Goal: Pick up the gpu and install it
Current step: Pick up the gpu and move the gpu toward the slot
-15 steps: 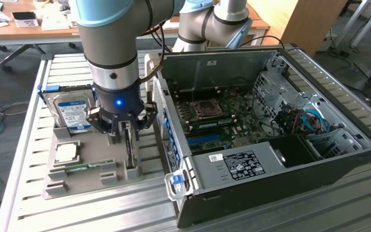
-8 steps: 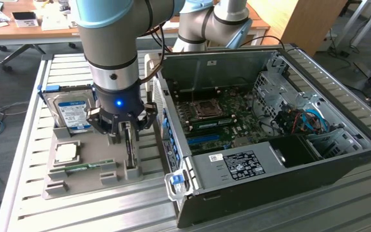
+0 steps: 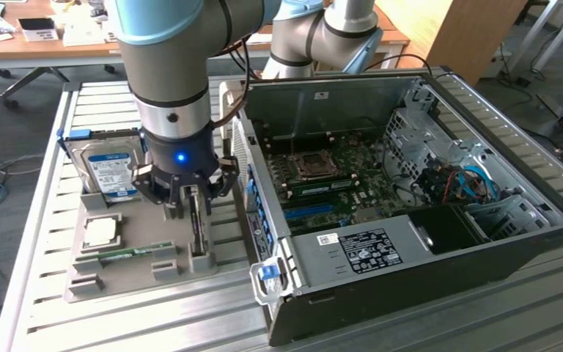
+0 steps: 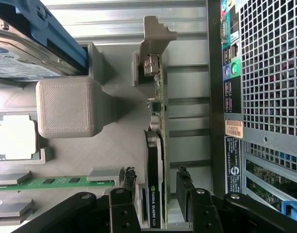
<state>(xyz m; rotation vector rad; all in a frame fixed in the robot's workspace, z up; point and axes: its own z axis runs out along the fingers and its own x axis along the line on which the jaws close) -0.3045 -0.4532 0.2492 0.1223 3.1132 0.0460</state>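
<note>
The gpu (image 4: 154, 165) stands on edge in a slot of the grey holder (image 3: 115, 282) on the desk (image 3: 115, 326), just beside the open case (image 3: 516, 246) and outside it.

The end effector (image 3: 196, 202) sits low over the card in the released state. Its fingers (image 4: 183, 194) straddle the card, one on each face, and the wrist view shows a gap on both sides. The card rests in the slot, not lifted.

Step in hand, as judged: the pick-up, at the pre-grasp stage. Installation is not begun, and the motherboard (image 3: 360, 183) lies well apart from the card.

A grasp from this pose calls for even closure on both faces. It then calls for a straight upward pull, so that the card leaves the slot without binding or tilting.
</note>
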